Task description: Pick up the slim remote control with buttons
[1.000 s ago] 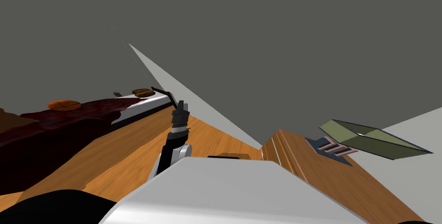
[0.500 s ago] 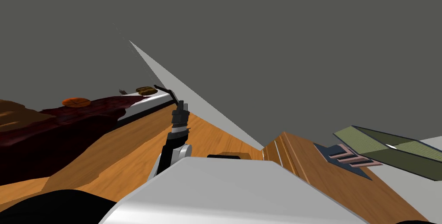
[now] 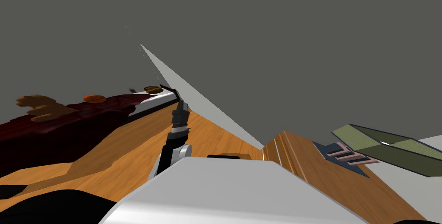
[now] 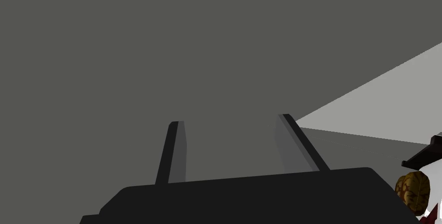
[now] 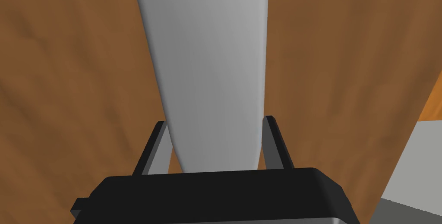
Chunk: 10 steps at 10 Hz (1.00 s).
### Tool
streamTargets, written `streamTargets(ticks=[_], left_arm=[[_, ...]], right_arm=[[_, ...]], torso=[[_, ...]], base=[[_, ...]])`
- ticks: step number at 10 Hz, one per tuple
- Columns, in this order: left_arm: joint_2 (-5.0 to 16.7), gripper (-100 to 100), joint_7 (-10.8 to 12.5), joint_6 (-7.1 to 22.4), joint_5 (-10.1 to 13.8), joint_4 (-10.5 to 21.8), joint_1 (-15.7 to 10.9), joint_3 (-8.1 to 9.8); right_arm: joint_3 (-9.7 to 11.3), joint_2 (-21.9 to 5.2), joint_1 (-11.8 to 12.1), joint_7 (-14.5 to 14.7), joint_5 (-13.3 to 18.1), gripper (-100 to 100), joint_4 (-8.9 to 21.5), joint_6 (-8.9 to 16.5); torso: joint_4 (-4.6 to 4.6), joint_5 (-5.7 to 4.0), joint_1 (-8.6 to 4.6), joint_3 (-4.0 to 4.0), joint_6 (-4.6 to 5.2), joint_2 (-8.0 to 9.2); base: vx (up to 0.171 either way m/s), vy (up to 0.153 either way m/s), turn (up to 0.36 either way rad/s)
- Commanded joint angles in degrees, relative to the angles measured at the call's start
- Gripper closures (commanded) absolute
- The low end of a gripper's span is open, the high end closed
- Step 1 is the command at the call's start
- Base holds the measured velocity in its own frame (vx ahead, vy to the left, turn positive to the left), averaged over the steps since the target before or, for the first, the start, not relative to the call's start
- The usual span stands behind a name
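Left gripper (image 3: 181,104): fingers wide, nothing between them. Remote (image 3: 168,89): black bar on white ledge (image 3: 155,100), off to the right in my left wrist view, beside brown lump (image 3: 153,89). Right gripper (image 5: 214,121): fingers apart, over wood floor (image 5: 64,83).

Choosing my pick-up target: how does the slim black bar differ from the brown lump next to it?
The black bar is long, thin and straight-edged; the brown lump is rounded and wrinkled. The bar is plain black; the lump is mottled brown. They lie side by side.

The floor (image 3: 138,143) shows smooth orange wood grain; the wall (image 3: 280,40) is matt grey.
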Motion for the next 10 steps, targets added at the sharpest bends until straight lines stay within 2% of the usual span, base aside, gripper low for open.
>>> streamTargets(ticks=[1, 4, 5, 6, 10], left_arm=[[0.0, 0, 0.0, 0.0, 0.0, 0.0, 0.0, 0.00], [0.0, 0, 0.0, 0.0, 0.0, 0.0, 0.0, 0.00], [0.0, 0, 0.0, 0.0, 0.0, 0.0, 0.0, 0.00], [0.0, 0, 0.0, 0.0, 0.0, 0.0, 0.0, 0.00], [0.0, 0, 0.0, 0.0, 0.0, 0.0, 0.0, 0.01]], right_arm=[[0.0, 0.0, 0.0, 0.0, 0.0, 100, 0.0, 0.0], [0.0, 0.0, 0.0, 0.0, 0.0, 100, 0.0, 0.0], [0.0, 0.0, 0.0, 0.0, 0.0, 0, 0.0, 0.0], [-0.8, -0.1, 1.3, 1.8, -0.4, 100, 0.6, -1.0], [-2.3, 0.0, 3.8, 5.7, -1.0, 100, 3.3, -4.7]], torso=[[0.00, 0.00, 0.00, 0.00, 0.00, 0.00], [-0.02, -0.02, -0.07, -0.04, 0.00, -0.07], [-0.02, -0.02, -0.06, -0.05, 0.00, -0.08], [-0.02, -0.01, -0.06, -0.05, 0.00, -0.08], [-0.14, 0.03, 0.01, -0.33, 0.01, -0.56]], base=[[0.000, 0.000, 0.000], [0.000, 0.000, 0.000], [0.000, 0.000, 0.000], [0.094, -0.015, -0.150], [0.131, 0.008, -0.128]])
